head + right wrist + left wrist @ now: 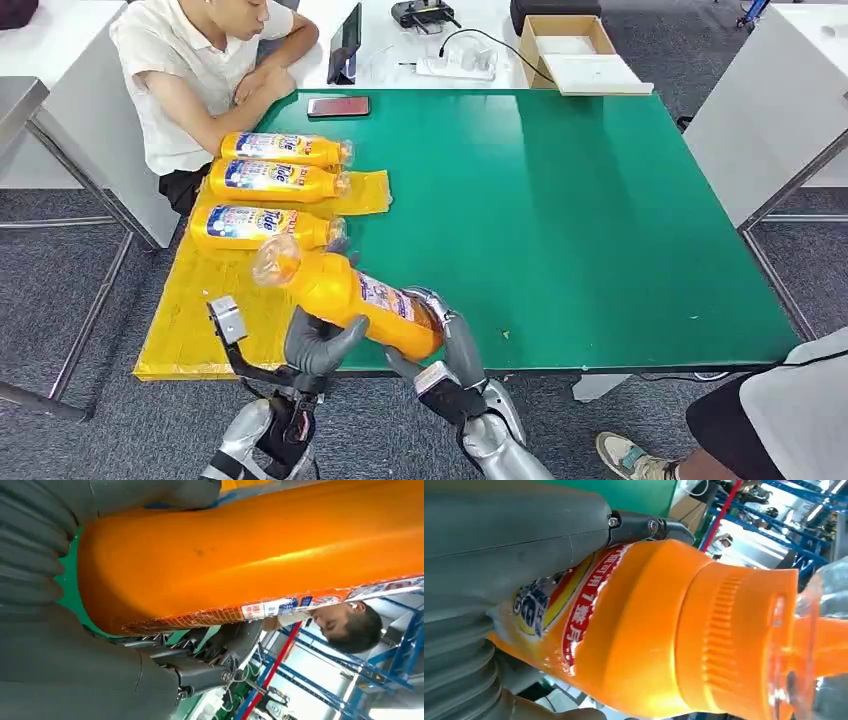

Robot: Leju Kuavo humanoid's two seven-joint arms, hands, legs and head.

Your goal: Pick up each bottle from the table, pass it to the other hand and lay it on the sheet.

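Note:
An orange detergent bottle [345,295] hangs tilted above the table's near edge, its clear cap toward the yellow sheet [190,330]. My left hand [318,342] is open beside its middle, and my right hand [450,345] holds its base end. Up close, the left hand [514,535] is open beside the labelled body of the bottle [664,645]. The right hand [75,670] cups the bottle [250,550] at its bottom. Three more bottles lie side by side on the sheet: one nearest [262,226], one in the middle [275,180] and one farthest [285,149].
The green table [560,220] stretches to the right. A person [200,70] sits at the far left corner by a phone [338,106]. A cardboard box [570,45] and power strip [455,66] lie beyond. Another person's leg [790,410] is at lower right.

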